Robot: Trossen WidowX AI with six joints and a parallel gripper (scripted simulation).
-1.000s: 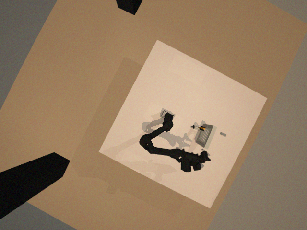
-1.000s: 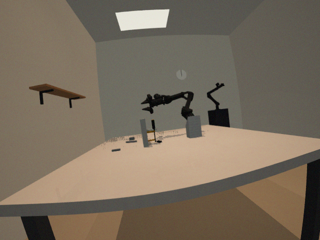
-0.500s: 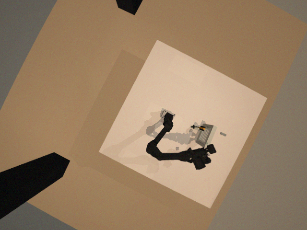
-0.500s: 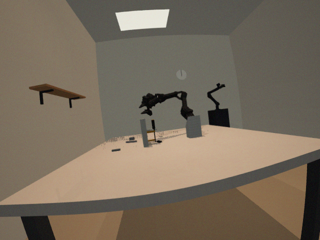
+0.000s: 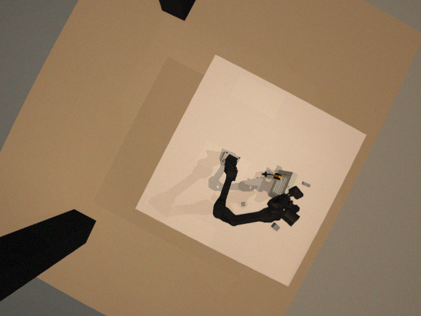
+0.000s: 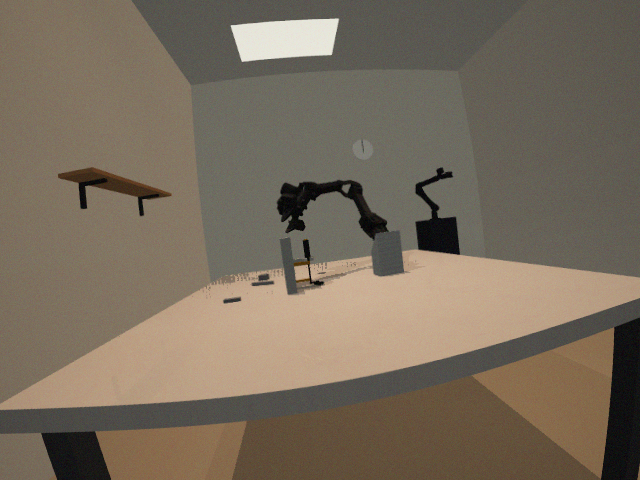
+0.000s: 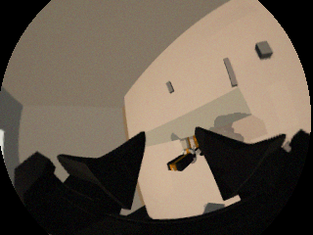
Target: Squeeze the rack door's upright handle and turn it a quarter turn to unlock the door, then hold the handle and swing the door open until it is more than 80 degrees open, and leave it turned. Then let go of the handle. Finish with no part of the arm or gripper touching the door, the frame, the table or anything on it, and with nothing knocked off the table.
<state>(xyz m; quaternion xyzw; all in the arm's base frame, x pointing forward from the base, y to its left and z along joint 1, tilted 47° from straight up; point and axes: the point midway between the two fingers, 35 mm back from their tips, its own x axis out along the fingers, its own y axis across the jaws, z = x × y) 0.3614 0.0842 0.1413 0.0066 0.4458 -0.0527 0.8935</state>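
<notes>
The rack stands upright on the table. Its handle is black with orange ends and stands upright in the exterior view. Orange brackets show beside it. How far the handle is turned and the door's exact angle cannot be told. My gripper is partly open and empty, pointing down above rack height. In the top view it covers the area just below the rack. In the wrist view the handle shows beyond the fingers, nearer the right one, apart from both.
A small grey bar, a longer bar and a grey block lie near the rack. A small cube lies to one side of the line between it and the arm's base.
</notes>
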